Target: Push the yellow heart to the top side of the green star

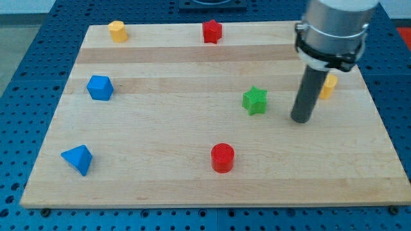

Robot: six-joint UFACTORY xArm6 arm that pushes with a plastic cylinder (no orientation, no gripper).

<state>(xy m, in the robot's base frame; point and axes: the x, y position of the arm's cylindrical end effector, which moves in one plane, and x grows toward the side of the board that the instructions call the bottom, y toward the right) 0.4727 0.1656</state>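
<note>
Here, yellow heart [329, 86] at the view's right, half hidden behind the rod, so shape hard to confirm; green star [255, 100] well to its left, slightly lower. My tip [300, 120] between the two, just below-left of the heart. Probably placed so for sweeping round the heart. No jaws on this rig. Elsewhere on the counter [160, 186]: yellow block [117, 30], red block [212, 31], red cylinder [223, 158].

Yellow heart [329, 86] right of green star [255, 100]
</note>
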